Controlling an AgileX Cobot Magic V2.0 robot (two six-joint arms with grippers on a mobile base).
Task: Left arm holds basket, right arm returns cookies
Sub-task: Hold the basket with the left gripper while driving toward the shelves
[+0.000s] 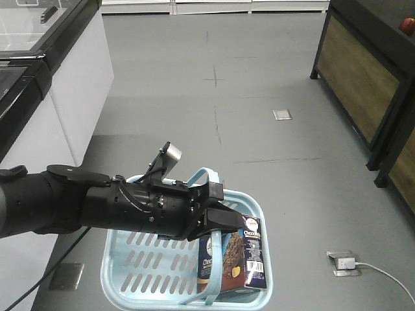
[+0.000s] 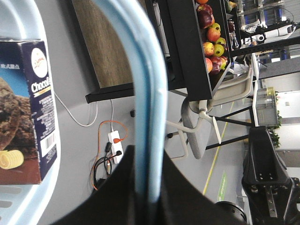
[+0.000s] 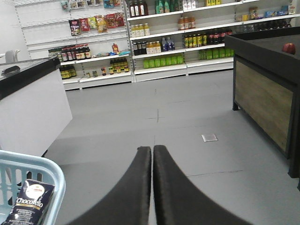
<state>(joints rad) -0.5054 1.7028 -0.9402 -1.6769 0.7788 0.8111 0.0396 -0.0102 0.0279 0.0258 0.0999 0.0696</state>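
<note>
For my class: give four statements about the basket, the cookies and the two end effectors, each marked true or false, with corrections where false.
1. The cookies stand inside the basket. True.
2. The right end effector holds the cookies. False: it is shut on nothing, away from the box.
3. The left end effector grips the handle of the basket. True.
4. The basket is empty. False: the cookies are in it.
</note>
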